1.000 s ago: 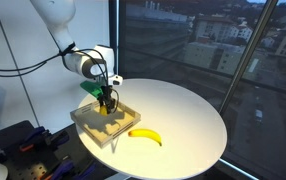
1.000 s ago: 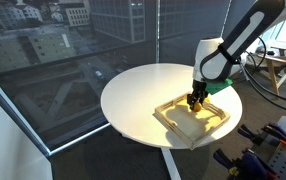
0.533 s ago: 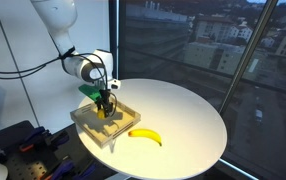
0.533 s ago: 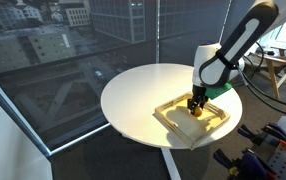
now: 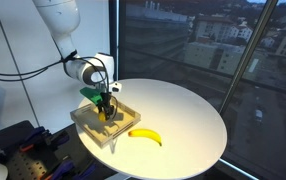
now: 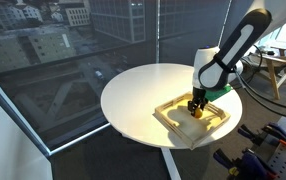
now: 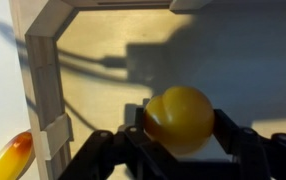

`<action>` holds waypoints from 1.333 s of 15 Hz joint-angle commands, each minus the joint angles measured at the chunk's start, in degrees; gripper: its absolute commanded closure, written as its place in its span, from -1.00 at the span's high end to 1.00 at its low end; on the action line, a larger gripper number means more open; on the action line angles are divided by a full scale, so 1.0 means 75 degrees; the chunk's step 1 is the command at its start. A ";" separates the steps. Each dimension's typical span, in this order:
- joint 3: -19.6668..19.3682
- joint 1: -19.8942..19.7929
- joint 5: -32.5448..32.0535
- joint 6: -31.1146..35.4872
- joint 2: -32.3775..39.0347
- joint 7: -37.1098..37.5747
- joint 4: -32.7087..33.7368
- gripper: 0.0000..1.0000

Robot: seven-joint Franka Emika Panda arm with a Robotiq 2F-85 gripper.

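Claw (image 7: 179, 128) tight around yellow ball (image 7: 180, 115), plain in wrist and exterior views

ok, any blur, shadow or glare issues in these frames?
Wrist view: soft focus throughout; the gripper casts a dark shadow on the tray floor behind the yellow ball; banana tip smeared at the edge. Both exterior views: small, low-detail, table evenly bright, no strong glare.

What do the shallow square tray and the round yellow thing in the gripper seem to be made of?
Shallow square tray: pale wood, matte and unvarnished-looking; grain and jointed rim strips show in the wrist view. Round yellow thing: smooth, faintly glossy skin with a soft highlight, probably plastic toy fruit, though real fruit is possible.
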 commanded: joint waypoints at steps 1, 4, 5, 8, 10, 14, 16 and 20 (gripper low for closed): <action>-0.0131 0.0095 -0.0071 0.0055 0.0111 0.0174 0.0146 0.84; -0.0150 0.0085 -0.0064 0.0044 0.0128 0.0164 0.0156 0.97; -0.0149 0.0078 -0.0059 0.0037 0.0132 0.0155 0.0156 1.00; -0.0138 0.0044 -0.0023 -0.0074 0.0103 0.0129 0.0147 1.00; -0.0155 0.0050 -0.0021 -0.0194 0.0039 0.0157 0.0129 1.00; -0.0195 0.0064 -0.0036 -0.0371 -0.0156 0.0200 0.0051 1.00; -0.0219 0.0117 -0.0053 -0.0444 -0.0261 0.0295 0.0004 1.00; -0.0238 0.0161 -0.0080 -0.0699 -0.0456 0.0462 -0.0031 1.00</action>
